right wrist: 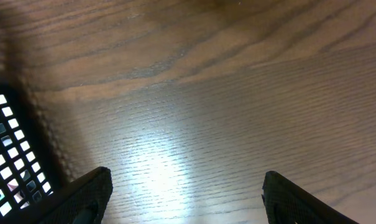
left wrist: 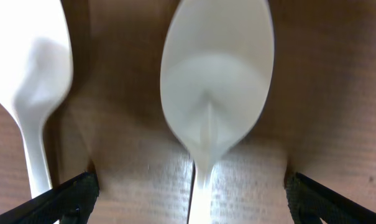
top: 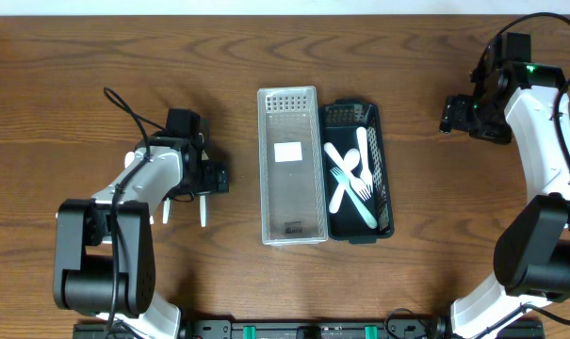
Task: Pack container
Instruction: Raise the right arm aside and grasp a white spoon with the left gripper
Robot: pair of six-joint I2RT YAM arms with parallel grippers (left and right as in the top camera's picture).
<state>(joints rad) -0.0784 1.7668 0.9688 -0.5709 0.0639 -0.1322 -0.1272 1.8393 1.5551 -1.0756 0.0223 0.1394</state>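
A black perforated container [top: 381, 160] at the table's middle holds several white plastic forks and spoons [top: 352, 179]. A clear lid or tray [top: 291, 104] lies beside it on the left. At least three white utensils lie on the table at the left [top: 203, 209], [top: 166, 214]. My left gripper [top: 185, 193] is open low over them; its wrist view shows one spoon [left wrist: 215, 93] between the fingers and another [left wrist: 29, 74] at the left. My right gripper [top: 454, 113] is open and empty at the far right, with the container's corner [right wrist: 7, 149] at its view's left edge.
Bare wooden table [top: 435, 235] surrounds the container. The right arm's base stands at the front right, the left arm's base at the front left [top: 105, 254].
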